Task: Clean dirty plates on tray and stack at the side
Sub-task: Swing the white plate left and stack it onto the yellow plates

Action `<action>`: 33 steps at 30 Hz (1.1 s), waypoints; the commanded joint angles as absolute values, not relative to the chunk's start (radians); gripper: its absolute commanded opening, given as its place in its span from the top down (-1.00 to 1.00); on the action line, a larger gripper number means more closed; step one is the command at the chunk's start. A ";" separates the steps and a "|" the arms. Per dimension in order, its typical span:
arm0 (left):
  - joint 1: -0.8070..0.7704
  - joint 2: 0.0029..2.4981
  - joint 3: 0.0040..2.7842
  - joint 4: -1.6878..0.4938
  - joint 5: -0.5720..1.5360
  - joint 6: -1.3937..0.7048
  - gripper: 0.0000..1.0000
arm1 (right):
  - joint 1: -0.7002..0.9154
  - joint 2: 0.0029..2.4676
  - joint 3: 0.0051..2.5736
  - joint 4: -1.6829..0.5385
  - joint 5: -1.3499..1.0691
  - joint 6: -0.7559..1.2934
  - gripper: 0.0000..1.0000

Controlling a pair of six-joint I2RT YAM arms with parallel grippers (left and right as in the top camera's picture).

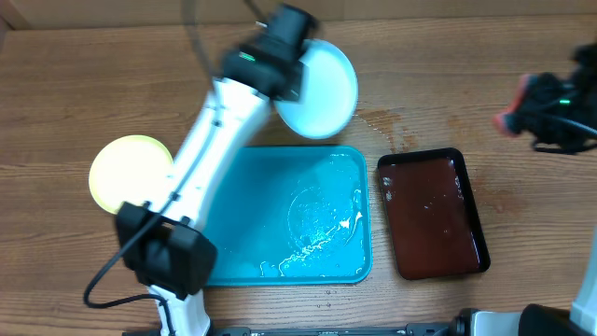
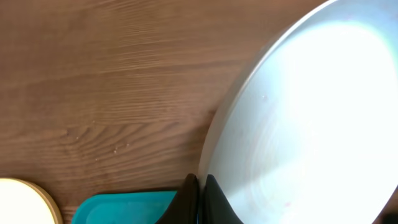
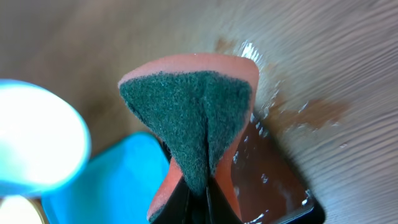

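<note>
My left gripper [image 1: 295, 82] is shut on the left rim of the pale blue-white plate [image 1: 322, 89] and holds it tilted above the table, behind the turquoise tray [image 1: 233, 252]. In the left wrist view the shut fingertips [image 2: 200, 182] pinch the plate's edge [image 2: 311, 112]. A pale yellow-green plate [image 1: 131, 173] lies on the table left of the tray; I cannot tell whether another lies under it. The tray is wet with foam and holds no plate. My right gripper [image 3: 199, 190] is shut on an orange and green sponge [image 3: 193, 106] at the far right [image 1: 513, 107].
A dark reddish-brown tray [image 1: 387, 233] with a black rim holds water, right of the turquoise tray. Water spots lie on the wood behind it [image 1: 392, 126]. My left arm [image 1: 201, 168] stretches over the turquoise tray's left end.
</note>
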State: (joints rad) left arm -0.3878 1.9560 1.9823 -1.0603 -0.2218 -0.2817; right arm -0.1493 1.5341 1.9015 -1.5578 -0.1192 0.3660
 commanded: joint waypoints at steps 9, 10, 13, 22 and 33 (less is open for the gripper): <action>-0.102 1.863 2.038 -1.237 0.034 -0.306 0.91 | 0.073 1.549 1.405 -1.385 -0.130 0.424 0.92; -0.093 1.863 2.038 -1.253 0.044 -0.296 0.92 | 0.076 1.549 1.354 -1.364 -0.129 0.434 0.92; -0.076 1.863 2.038 -1.283 0.042 -0.285 0.91 | 0.078 1.549 1.211 -1.299 -0.129 0.450 0.92; -0.076 1.863 2.038 -1.299 0.043 -0.273 0.92 | 0.078 1.549 1.034 -1.171 -0.116 0.464 0.49; -0.040 1.860 2.038 -1.305 0.036 -0.270 0.91 | 0.078 1.549 1.090 -1.154 -0.106 0.343 -0.51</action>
State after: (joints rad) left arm -0.0692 1.8923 2.0113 -1.3060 0.0265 -0.2848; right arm 0.0784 1.5589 1.0359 -1.1538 -0.1219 0.3977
